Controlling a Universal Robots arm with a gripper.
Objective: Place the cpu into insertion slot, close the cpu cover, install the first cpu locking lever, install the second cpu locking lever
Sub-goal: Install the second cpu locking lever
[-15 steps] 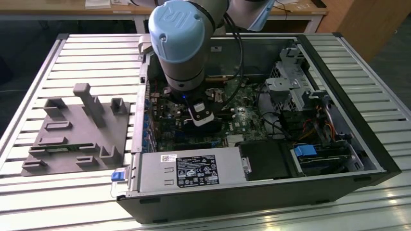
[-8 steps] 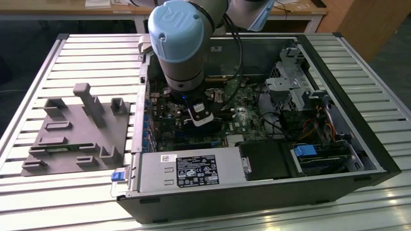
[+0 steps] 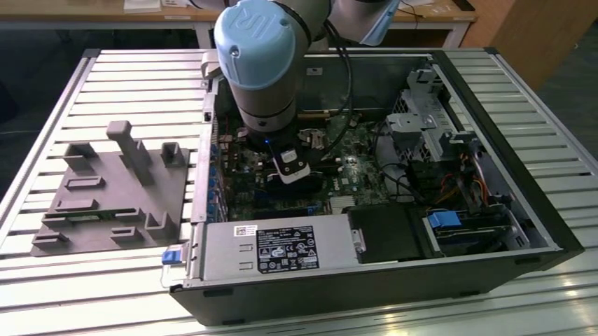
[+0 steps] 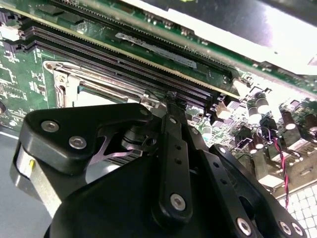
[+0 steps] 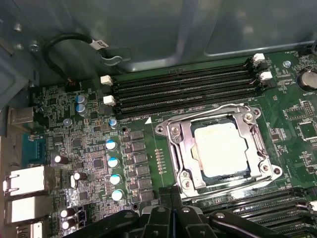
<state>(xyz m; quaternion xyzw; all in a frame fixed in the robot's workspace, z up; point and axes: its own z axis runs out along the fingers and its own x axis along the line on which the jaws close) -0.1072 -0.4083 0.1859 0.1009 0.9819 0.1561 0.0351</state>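
In the first wrist view the cpu (image 5: pixel 220 148), a flat square chip with a pale metal top, lies inside the insertion slot (image 5: pixel 171 130) on the green board. The silver cpu cover (image 5: pixel 181 151) lies flat around it, with the chip showing through its window. Thin metal levers run along two sides of the socket (image 5: pixel 228 187) (image 5: pixel 203 115). My gripper (image 5: pixel 171 203) is shut, low over the board just beside the socket's edge. In the second wrist view its black fingertips (image 4: pixel 171 101) are together at the socket corner next to the memory slots. The exterior view has the gripper (image 3: pixel 291 171) down inside the open computer case.
Long black memory slots (image 5: pixel 183 89) flank the socket. Capacitors (image 5: pixel 113 162) and rear ports (image 5: pixel 25 181) stand near the gripper. In the case are a power supply (image 3: pixel 271 248) and drive cage (image 3: pixel 425 129). A grey fixture (image 3: pixel 112 189) sits on the slatted table at the exterior view's left.
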